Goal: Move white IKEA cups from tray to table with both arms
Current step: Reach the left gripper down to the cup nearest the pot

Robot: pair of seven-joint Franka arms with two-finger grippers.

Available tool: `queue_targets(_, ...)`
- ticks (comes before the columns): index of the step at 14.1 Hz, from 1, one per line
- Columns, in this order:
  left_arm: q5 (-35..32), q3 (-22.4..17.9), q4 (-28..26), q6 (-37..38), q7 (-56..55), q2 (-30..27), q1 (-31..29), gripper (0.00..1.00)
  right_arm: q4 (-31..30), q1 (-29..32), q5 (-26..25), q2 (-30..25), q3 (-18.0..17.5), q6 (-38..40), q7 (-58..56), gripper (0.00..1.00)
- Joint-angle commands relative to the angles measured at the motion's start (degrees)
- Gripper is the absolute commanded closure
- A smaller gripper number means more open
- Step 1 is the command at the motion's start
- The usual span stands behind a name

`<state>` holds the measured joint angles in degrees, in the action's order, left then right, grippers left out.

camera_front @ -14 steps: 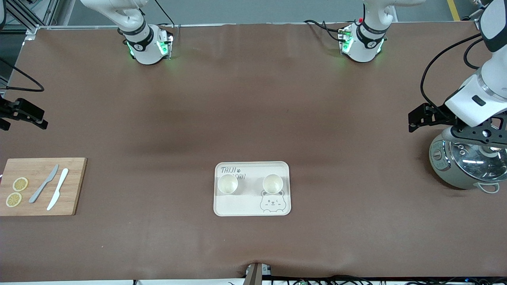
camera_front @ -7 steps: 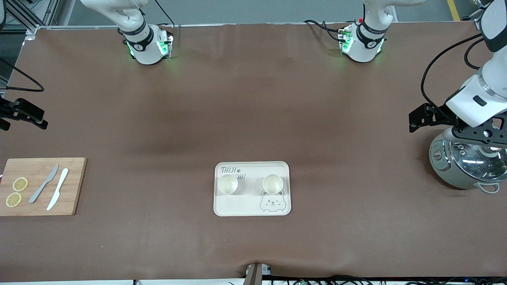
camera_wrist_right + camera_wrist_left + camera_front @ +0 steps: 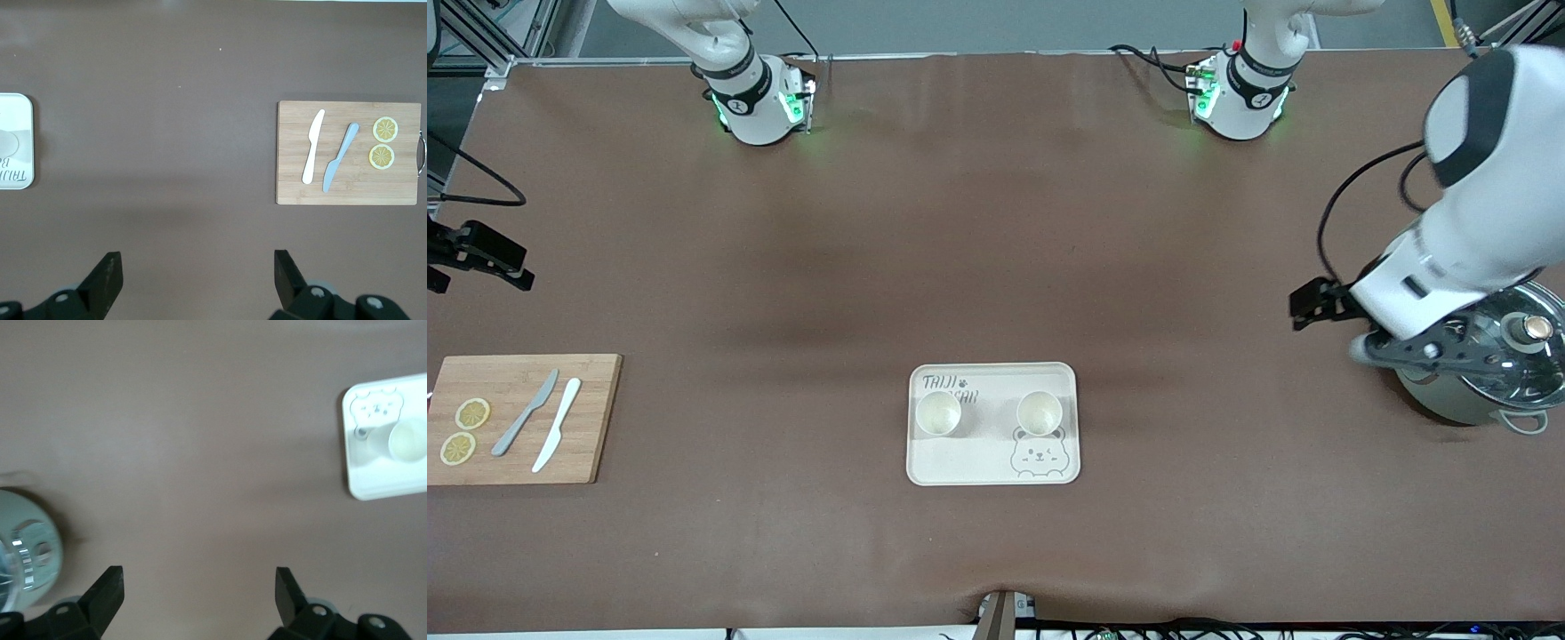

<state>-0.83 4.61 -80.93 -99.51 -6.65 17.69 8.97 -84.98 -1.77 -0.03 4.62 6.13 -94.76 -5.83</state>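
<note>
two white cups (image 3: 939, 413) (image 3: 1040, 412) upright, side by side on tray (image 3: 993, 467)

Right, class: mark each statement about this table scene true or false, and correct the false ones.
1. Both white cups stand on the bear-print tray. True.
2. The left hand grips a cup. False: it is open and empty, near the pot.
3. Two knives lie on the cutting board. True.
4. Three lemon slices lie on the board. False: two.
5. The right hand is open. True.
</note>
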Motion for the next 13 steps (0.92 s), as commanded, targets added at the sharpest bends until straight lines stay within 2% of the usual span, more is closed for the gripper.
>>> queue_targets(1, -0.3, -0.22, 2.0, -2.96, -7.57, 4.88, 5.51, 0.0, 1.57, -0.6, 0.03, 0.92, 0.38, 0.28, 0.56, 0.0)
queue_targets(4, 0.3, 0.04, 2.09, -8.41, -12.83, 8.4, 7.46, 0.0, 1.66, -0.51, -0.05, 1.27, 0.38, 0.28, 0.56, 0.0)
queue_targets(9, -1.01, -0.92, 2.0, -17.37, -25.05, 15.35, 15.1, 0.0, 1.57, 0.28, -0.14, 1.53, 0.55, -2.35, 0.03, 0.0)
queue_targets(13, -1.28, -0.84, 2.09, -24.49, -28.59, 20.7, 17.57, 0.0, 1.57, -0.16, -0.14, 2.15, 0.55, -2.35, 0.21, 0.0)
